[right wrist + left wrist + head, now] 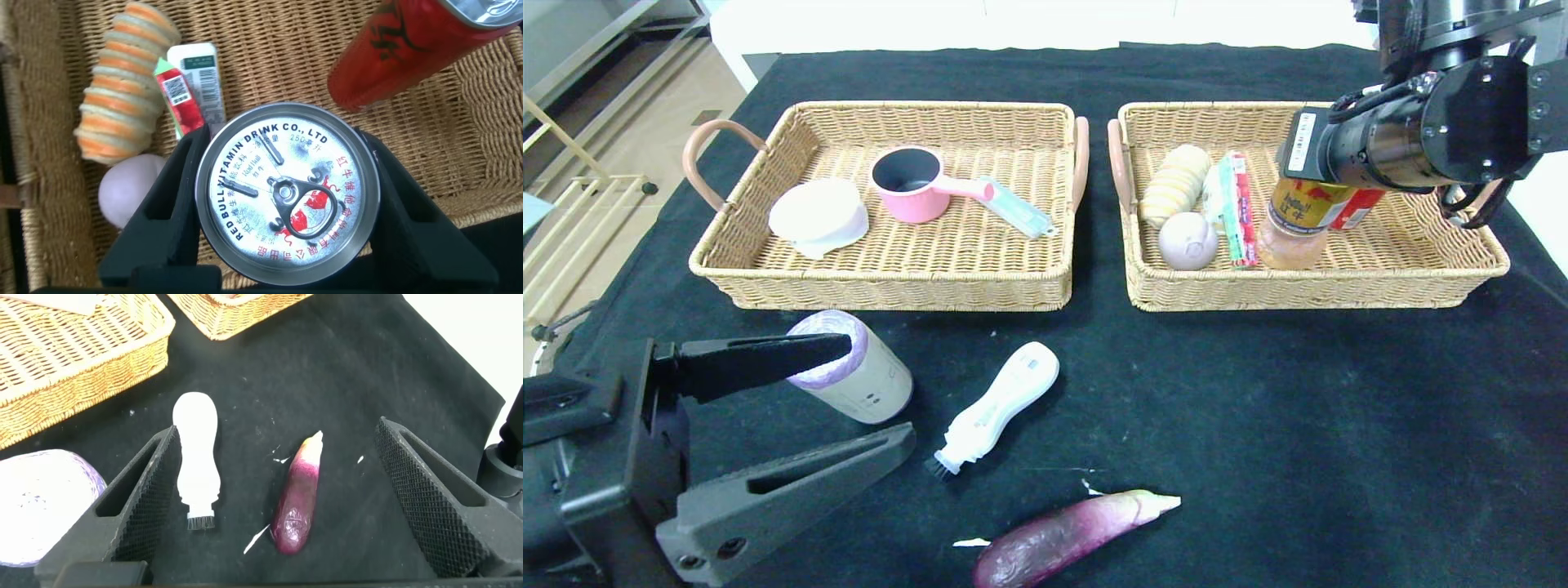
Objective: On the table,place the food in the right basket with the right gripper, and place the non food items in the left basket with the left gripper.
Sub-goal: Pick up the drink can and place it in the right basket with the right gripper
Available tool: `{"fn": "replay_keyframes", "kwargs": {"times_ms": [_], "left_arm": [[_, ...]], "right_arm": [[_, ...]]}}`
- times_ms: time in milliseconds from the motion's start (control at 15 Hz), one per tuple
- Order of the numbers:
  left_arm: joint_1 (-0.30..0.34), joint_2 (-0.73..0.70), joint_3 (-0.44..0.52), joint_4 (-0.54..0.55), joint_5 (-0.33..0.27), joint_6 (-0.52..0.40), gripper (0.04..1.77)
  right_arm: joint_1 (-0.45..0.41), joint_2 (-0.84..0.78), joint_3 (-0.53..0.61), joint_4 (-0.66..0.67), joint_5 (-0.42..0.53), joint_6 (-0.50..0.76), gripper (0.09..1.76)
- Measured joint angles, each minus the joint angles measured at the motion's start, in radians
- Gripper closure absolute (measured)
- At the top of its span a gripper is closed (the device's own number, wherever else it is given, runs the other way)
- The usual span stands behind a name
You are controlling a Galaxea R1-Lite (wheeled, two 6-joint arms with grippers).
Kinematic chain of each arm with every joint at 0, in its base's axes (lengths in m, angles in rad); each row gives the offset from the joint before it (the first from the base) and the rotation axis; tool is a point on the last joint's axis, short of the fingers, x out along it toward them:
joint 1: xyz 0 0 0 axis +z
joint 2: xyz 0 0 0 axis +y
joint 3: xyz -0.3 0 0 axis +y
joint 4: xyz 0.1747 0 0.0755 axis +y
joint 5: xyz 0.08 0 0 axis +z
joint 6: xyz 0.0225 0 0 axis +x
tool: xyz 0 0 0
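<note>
Right gripper (282, 208) hovering over right tan wicker basket (1421, 273), fingers (176, 204) clamping short gold can (1294, 224), can upright inside basket. Tall red can (400, 49) standing beside it, also in basket. Left gripper (849, 400) sitting low over black-cloth desk (1298, 425), fingers spread wide, gripping nothing. Beige cylinder roll with purple top (854, 371) lying between its fingers in head view. White curvy-handled brush (1001, 404) just beside, purple eggplant (1066, 535) nearer desk edge. Left tan wicker basket (882, 278) holding pink saucepan (915, 188).
</note>
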Motion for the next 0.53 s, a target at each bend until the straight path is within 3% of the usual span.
{"fn": "replay_keyframes", "kwargs": {"times_ms": [533], "left_arm": [[0.0, 0.007, 0.004, -0.001, 0.001, 0.008, 0.09]], "right_arm": [[-0.012, 0.022, 0.003, -0.058, 0.004, 0.002, 0.68]]}}
